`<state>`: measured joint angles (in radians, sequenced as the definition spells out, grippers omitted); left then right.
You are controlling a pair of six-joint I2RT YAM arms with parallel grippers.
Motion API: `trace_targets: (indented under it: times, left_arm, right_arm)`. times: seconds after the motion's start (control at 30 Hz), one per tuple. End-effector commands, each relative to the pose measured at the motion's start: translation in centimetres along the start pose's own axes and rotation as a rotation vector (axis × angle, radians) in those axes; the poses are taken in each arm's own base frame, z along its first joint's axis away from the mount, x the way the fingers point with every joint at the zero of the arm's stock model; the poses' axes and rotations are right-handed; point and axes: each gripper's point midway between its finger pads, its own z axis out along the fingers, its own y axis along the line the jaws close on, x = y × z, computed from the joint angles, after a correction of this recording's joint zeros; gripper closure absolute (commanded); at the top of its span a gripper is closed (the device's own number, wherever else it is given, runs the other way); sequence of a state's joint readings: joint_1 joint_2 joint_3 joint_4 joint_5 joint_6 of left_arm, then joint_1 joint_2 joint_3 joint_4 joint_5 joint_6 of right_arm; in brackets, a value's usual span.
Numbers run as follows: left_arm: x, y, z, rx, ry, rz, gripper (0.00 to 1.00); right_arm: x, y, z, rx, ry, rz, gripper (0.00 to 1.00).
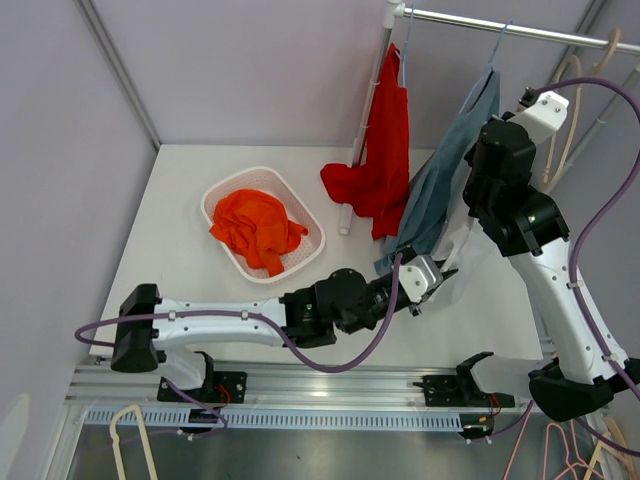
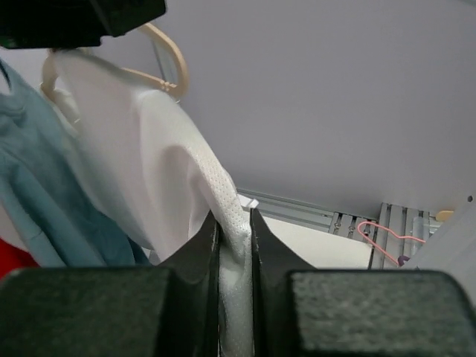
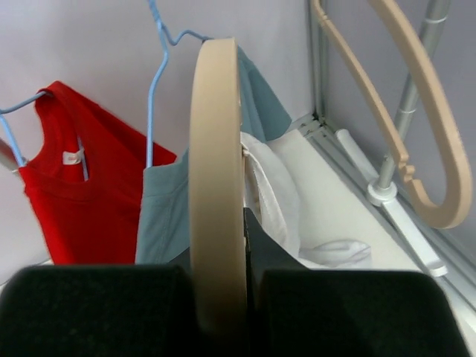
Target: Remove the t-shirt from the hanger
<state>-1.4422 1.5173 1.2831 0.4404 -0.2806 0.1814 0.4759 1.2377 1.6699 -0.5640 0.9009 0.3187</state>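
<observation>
Pulling the white t-shirt (image 2: 149, 171) off the beige hanger (image 3: 217, 186) is the step in hand, and it is judged to be only at its start. The hanger is clamped edge-on between the right fingers (image 3: 260, 249), which are closed tight on the wood and raised near the rail (image 1: 520, 30). The t-shirt is draped over that hanger, beside a blue-grey shirt (image 1: 440, 190). A fold of it is pinched between the left fingers (image 2: 197, 249), which are closed to a narrow slit on the mesh fabric — nothing else is held. For the next move, a steady draw of the left arm down and away from the hanger is called for, with the right grip kept firm. Snagging of the neck on the hanger shoulder should be watched for — the fabric may also slip from so thin a pinch.
</observation>
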Motion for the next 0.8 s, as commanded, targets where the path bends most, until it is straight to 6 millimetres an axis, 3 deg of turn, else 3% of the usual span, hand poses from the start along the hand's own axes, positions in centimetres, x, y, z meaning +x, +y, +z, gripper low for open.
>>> trace_targets:
  times: [0.0,0.07,0.17,0.2,0.27,0.63,0.73,0.77]
  left_arm:
    - [-1.0,0.2,0.3,-0.016,0.007,-0.049,0.93]
    - [-0.9,0.3,0.2,-0.018,0.017,-0.056,0.93]
    - [-1.0,0.7,-0.3,-0.039,0.021,-0.069,0.59]
    - [-1.4,0.9,-0.5,-0.042,0.014,-0.073,0.41]
    - [-1.6,0.9,-0.6,-0.039,0.009,-0.071,0.31]
    - [1.8,0.7,-0.9,-0.052,0.082,-0.061,0.33]
    - [2.6,0.8,-0.8,-0.067,0.098,-0.049,0.45]
    - [2.7,0.8,-0.7,-0.068,0.099,-0.048,0.58]
  right_arm:
    - [-3.4,-0.2,-1.1,-0.012,-0.086,0.116,1.00]
    - [-3.5,-0.2,-1.0,-0.009,-0.092,0.110,1.00]
    - [-3.4,-0.1,-0.8,-0.001,-0.094,0.098,1.00]
    - [-3.3,0.0,-0.8,-0.004,-0.093,0.096,1.00]
    - [-3.1,0.2,-0.6,-0.006,-0.090,0.092,1.00]
    - [-3.9,0.7,-0.5,-0.015,-0.103,0.096,1.00]
    - [-4.2,0.7,-0.6,-0.018,-0.103,0.100,1.00]
    - [-4.2,0.7,-0.6,-0.020,-0.103,0.100,1.00]
